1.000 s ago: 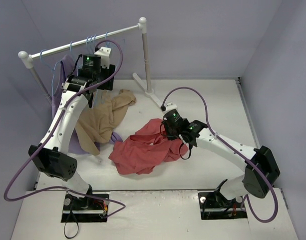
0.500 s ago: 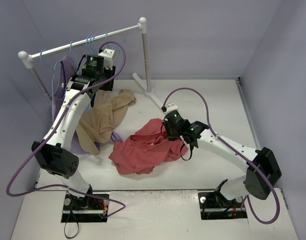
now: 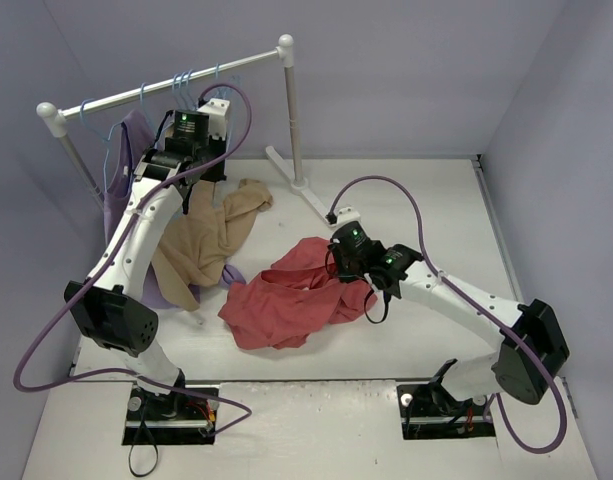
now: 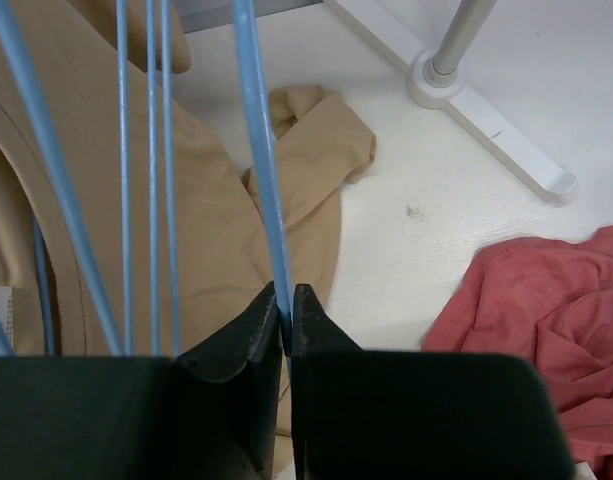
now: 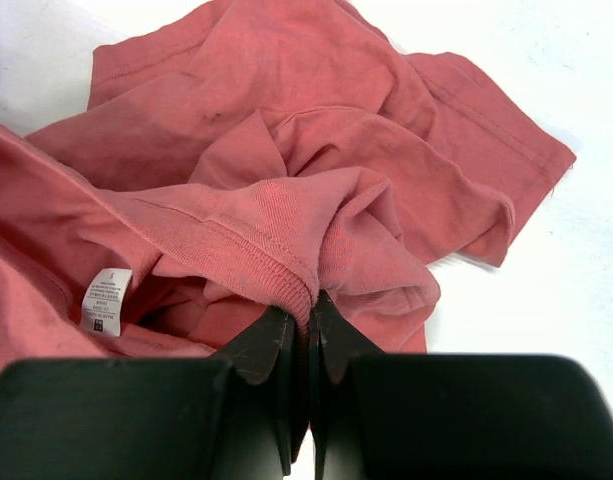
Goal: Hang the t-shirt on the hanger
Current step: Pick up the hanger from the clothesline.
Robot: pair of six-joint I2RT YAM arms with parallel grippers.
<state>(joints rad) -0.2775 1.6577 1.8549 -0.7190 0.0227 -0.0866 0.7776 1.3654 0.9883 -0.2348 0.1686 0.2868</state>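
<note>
The coral-red t-shirt [image 3: 276, 305] lies crumpled on the white table at the middle. My right gripper [image 5: 312, 305] is shut on its ribbed collar edge, at the shirt's right side in the top view [image 3: 338, 262]. A white label [image 5: 105, 300] shows inside the neck. The light-blue wire hanger [image 4: 261, 150] hangs from the rail at the back left. My left gripper [image 4: 286, 295] is shut on one of its wires, high up by the rail in the top view [image 3: 208, 150]. The shirt [image 4: 546, 310] also appears at the lower right of the left wrist view.
Several more blue hangers [image 4: 146, 150] hang just left of the held one. A tan garment [image 3: 211, 235] lies under the rack, and a lilac top [image 3: 126, 150] hangs at its left end. The rack's white rail [image 3: 166, 85] and foot [image 3: 301, 185] stand at the back.
My left gripper has closed from open onto the hanger wire, and its arm has shifted slightly right along the rail. The right gripper stays shut on the shirt, nudged slightly right.
</note>
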